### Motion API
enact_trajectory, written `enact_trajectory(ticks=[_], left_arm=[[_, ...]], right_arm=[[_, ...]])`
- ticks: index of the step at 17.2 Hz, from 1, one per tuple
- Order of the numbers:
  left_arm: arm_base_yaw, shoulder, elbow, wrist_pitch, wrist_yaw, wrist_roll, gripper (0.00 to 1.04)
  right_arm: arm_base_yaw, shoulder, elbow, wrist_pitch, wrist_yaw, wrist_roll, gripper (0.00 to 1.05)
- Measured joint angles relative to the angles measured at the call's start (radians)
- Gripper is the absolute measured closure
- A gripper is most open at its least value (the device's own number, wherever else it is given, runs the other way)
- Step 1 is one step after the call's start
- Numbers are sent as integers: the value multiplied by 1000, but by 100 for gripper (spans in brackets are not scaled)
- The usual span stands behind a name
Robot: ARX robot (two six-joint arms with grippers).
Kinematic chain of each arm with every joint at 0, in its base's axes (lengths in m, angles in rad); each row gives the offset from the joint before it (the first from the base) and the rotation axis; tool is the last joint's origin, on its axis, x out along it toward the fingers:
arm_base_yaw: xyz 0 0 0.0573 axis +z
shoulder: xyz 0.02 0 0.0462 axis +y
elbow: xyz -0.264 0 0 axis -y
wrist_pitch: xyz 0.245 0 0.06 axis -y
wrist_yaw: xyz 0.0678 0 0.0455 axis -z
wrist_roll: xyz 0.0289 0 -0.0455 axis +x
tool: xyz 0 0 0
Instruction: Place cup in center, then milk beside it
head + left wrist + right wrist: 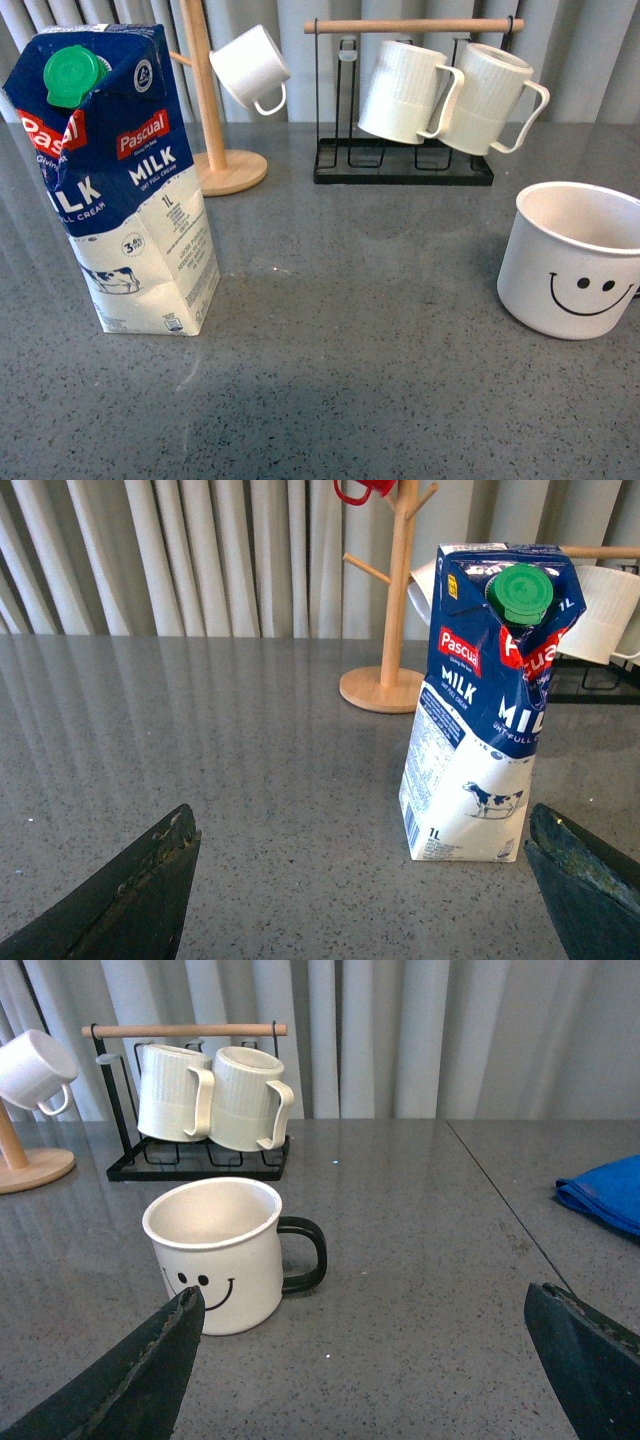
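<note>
The cup (575,260), a wide white mug with a black smiley face, stands upright at the right edge of the front view. In the right wrist view the cup (220,1255) shows its black handle. My right gripper (365,1370) is open and empty, a short way back from the cup. The milk (115,180), a tall blue-and-white carton with a green cap, stands upright at the left. It also shows in the left wrist view (485,710). My left gripper (365,890) is open and empty, short of the carton. Neither arm shows in the front view.
A wooden mug tree (215,110) with a small white mug (250,68) stands behind the milk. A black rack (400,160) holds two ribbed cream mugs (445,95) at the back. A blue cloth (605,1192) lies at the right. The grey table (350,330) lies between milk and cup.
</note>
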Motion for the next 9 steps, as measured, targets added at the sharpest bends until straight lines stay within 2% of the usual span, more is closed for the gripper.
enact_trajectory(ticks=[9], left_arm=[[0,0,0,0,0,0,7]], right_arm=[[0,0,0,0,0,0,7]])
